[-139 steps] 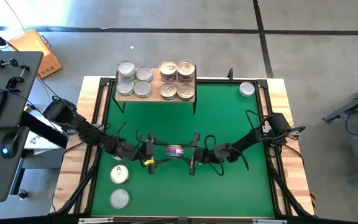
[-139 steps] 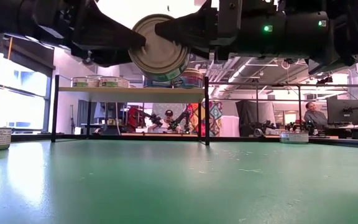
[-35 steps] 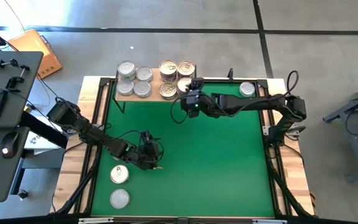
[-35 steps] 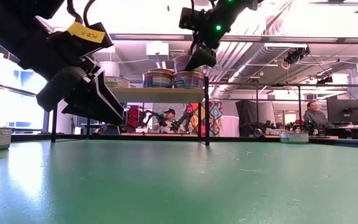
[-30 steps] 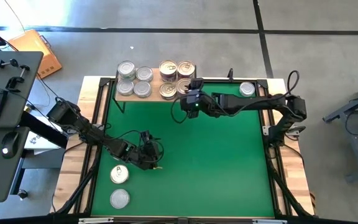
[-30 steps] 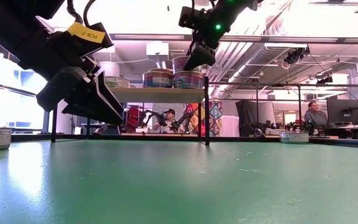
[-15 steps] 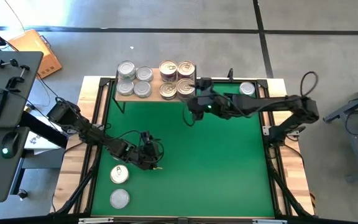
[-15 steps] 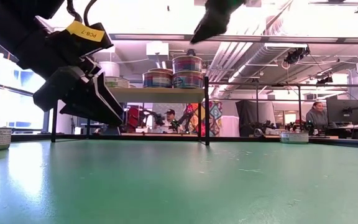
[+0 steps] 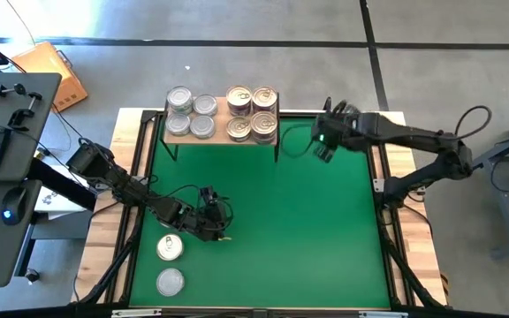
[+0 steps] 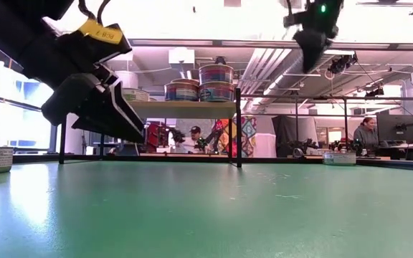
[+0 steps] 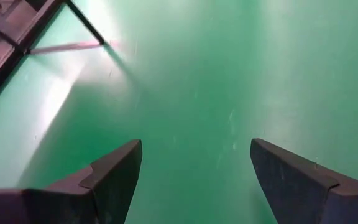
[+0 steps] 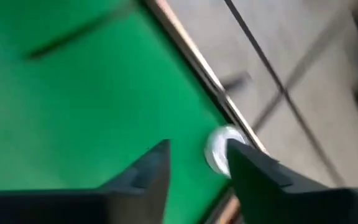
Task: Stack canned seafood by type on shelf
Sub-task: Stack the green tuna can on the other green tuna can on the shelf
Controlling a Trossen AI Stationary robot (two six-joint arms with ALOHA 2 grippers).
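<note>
The shelf (image 9: 222,139) stands at the mat's far edge, with silver-lidded cans (image 9: 191,114) on its left half and gold-lidded cans (image 9: 252,113) on its right. In the low view one can (image 10: 216,72) sits on top of another at the shelf's right end. My right gripper (image 9: 322,148) hangs high to the right of the shelf, open and holding nothing. A silver can (image 12: 218,150) shows beyond its fingers at the mat's far right corner. My left gripper (image 11: 194,146) hovers open over bare mat at the near left. Two cans (image 9: 170,248) (image 9: 170,282) lie near it.
A black frame rail (image 9: 145,150) and a pale wood border (image 9: 401,132) ring the green mat (image 9: 290,230). Open mat lies in the middle and to the right. In the low view people sit at desks (image 10: 364,132) in the room behind.
My right gripper has drawn away from the top can on the shelf's right end. It has risen, swung toward the table's right edge and rolled at the wrist. That can stays stacked on the shelf.
</note>
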